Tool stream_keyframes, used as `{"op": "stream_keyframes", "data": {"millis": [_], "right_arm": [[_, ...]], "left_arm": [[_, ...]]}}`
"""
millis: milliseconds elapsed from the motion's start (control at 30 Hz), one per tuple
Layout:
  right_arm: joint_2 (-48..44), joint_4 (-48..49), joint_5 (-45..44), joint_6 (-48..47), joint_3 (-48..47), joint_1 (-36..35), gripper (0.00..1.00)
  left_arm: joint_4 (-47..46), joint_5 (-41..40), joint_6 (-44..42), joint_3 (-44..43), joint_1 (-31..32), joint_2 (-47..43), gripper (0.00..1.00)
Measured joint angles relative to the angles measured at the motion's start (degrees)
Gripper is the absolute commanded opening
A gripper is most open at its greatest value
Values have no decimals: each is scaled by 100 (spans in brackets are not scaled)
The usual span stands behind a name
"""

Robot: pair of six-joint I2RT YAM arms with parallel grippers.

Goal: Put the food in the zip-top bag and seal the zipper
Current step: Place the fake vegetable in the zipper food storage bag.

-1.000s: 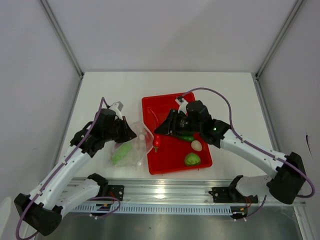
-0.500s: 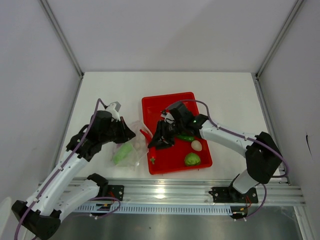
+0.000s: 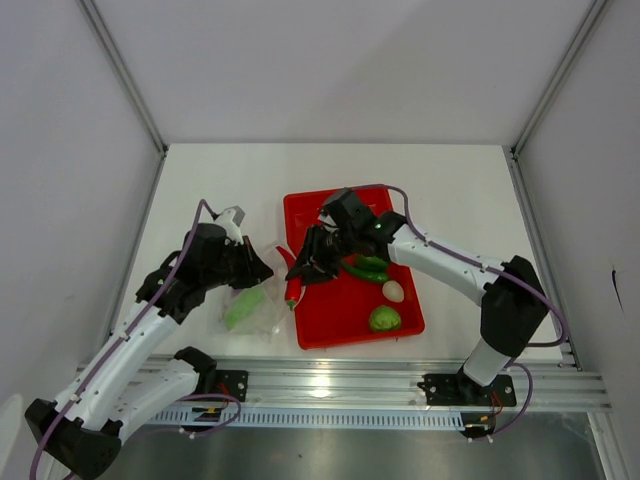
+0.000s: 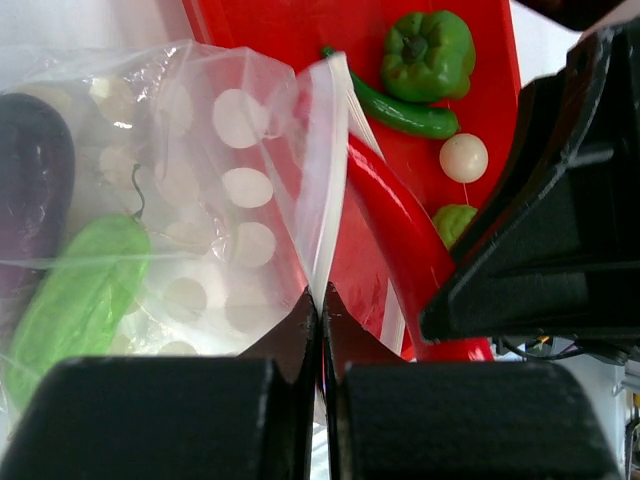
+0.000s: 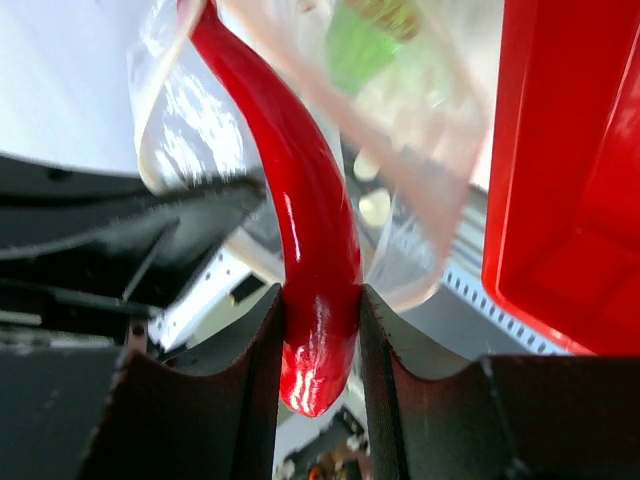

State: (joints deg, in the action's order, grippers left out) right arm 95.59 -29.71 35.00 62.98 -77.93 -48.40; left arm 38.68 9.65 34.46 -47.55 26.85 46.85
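The clear zip-top bag (image 3: 256,306) lies left of the red tray (image 3: 340,312). My left gripper (image 3: 262,268) is shut on the bag's mouth edge (image 4: 320,300), holding up the pale zipper strip (image 4: 327,180). Inside the bag are the purple eggplant (image 4: 35,175) and the light green gourd (image 4: 80,300). My right gripper (image 3: 303,270) is shut on the red chili (image 3: 292,285), whose tip is at the bag's mouth (image 5: 315,250). The green pepper (image 4: 430,52), green chili (image 3: 368,267), white egg piece (image 3: 393,291) and round green piece (image 3: 385,319) lie in the tray.
The tray's left wall (image 5: 570,170) stands right beside the bag. The white table (image 3: 210,180) extends behind and to both sides. A metal rail (image 3: 330,385) runs along the near edge. Grey walls enclose the table.
My right gripper has carried the red chili left from over the tray to the bag's mouth. My left gripper has kept its hold on the bag edge, almost still.
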Motion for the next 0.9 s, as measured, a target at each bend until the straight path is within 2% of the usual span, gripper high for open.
{"op": "stream_keyframes", "data": {"millis": [400,600,800,833,900], "right_arm": [[704,-68,-1484,-225,-236,-485,9],[800,-278,-2118,-566,-678,-732,10],[813,-280,-2533,-1047,-953,-957,18],[822,-286,-2575,-1121,-953,-1001,24],[835,-273,-2636,-1224,-946,-1080,30]], "left_arm": [[138,2,2,-50,0,-4,1],[160,22,2,-98,0,0,1],[175,22,2,-111,0,2,1],[181,20,2,-122,0,2,1],[195,15,2,-157,0,2,1]]}}
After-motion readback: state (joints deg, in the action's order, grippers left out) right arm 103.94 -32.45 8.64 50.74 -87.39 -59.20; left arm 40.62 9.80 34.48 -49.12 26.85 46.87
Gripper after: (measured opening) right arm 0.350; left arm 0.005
